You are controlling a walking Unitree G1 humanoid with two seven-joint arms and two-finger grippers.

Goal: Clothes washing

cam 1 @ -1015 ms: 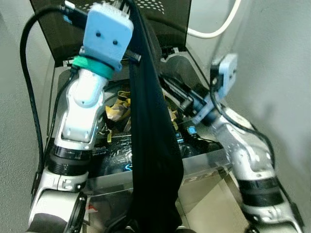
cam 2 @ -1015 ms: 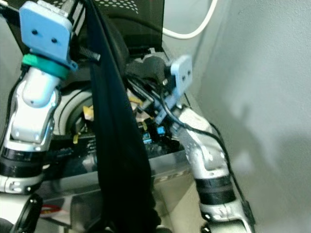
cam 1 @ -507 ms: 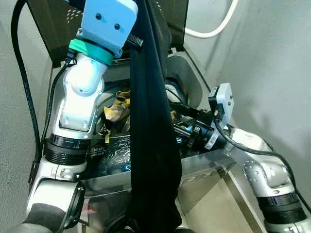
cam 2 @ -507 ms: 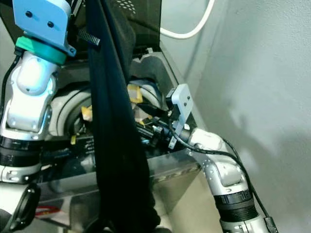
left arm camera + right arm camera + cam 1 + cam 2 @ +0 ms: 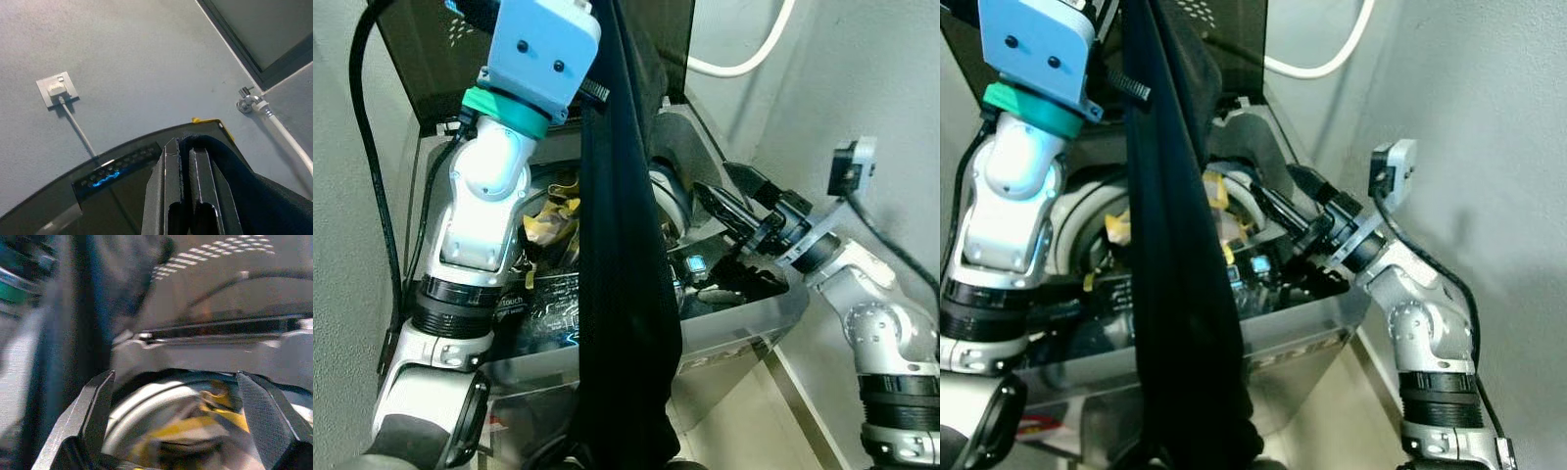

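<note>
A long black garment point(image 5: 622, 294) hangs from the top of the view down past the front of the top-loading washer point(image 5: 744, 328). My left arm is raised high, and my left gripper point(image 5: 185, 147) is shut on the garment's upper end. In the drum lies yellow patterned clothing point(image 5: 548, 220). My right gripper point(image 5: 729, 201) hovers over the right side of the washer's opening. It is open with nothing between its fingers point(image 5: 93, 406), just right of the hanging garment.
The washer's dark lid point(image 5: 431, 59) stands open at the back. A white hose point(image 5: 744, 64) runs along the grey wall behind. A lit control panel point(image 5: 695, 264) sits on the washer's front rim. Walls stand close on both sides.
My right gripper has pulled back from behind the garment near the drum, dropping slightly and moving right. The left arm still holds the garment up, barely moved.
</note>
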